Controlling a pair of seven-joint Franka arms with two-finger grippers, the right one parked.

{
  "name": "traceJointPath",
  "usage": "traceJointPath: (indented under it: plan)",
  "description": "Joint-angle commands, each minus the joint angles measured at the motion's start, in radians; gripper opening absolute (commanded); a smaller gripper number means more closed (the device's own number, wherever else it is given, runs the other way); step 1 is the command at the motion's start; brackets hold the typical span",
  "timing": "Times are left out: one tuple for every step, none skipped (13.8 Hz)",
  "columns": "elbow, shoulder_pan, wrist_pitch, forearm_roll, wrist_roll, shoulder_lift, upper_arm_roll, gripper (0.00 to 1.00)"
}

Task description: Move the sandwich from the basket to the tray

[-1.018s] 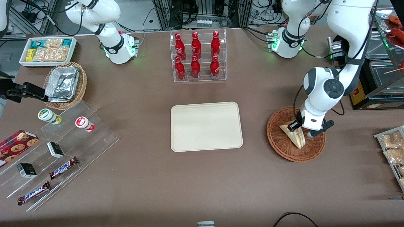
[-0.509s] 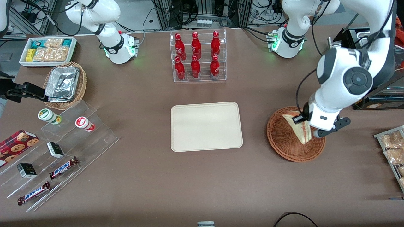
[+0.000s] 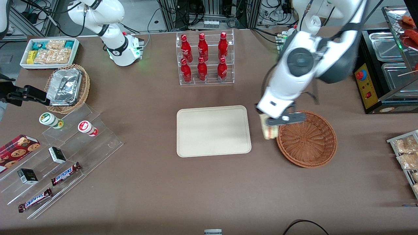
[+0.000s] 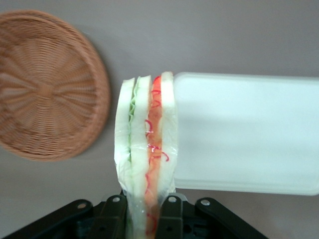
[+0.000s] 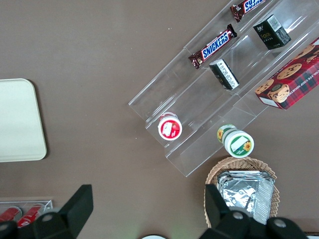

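Up in the air between the basket (image 3: 307,139) and the tray (image 3: 214,130), the gripper (image 4: 145,211) is pinched tight on one sandwich (image 4: 146,164), which hangs above the bare table (image 3: 196,189). One round basket and one flat tray sit near each other with nothing in them. Six red bottles (image 3: 203,58) stand in a clear rack (image 3: 206,80) farther from the front camera than the tray.

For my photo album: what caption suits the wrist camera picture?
Gripper fingers holding the sandwich between basket and tray.
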Motion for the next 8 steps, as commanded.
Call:
traceJointPath:
  plan:
    - [0.152, -0.098, -0.004, 0.007, -0.056, 0.180, 0.015, 0.00]
    - [0.194, -0.130, 0.003, 0.007, -0.071, 0.242, 0.016, 0.00]
    - [0.234, -0.158, 0.023, 0.008, -0.074, 0.295, 0.016, 0.00]
    - [0.245, -0.178, 0.048, 0.008, -0.082, 0.331, 0.018, 0.00]
    - [0.245, -0.196, 0.084, 0.010, -0.096, 0.356, 0.018, 0.00]
    - [0.245, -0.214, 0.126, 0.011, -0.119, 0.374, 0.019, 0.00]
    - [0.245, -0.227, 0.155, 0.022, -0.131, 0.388, 0.019, 0.00]
    - [0.245, -0.230, 0.169, 0.042, -0.146, 0.403, 0.019, 0.00]
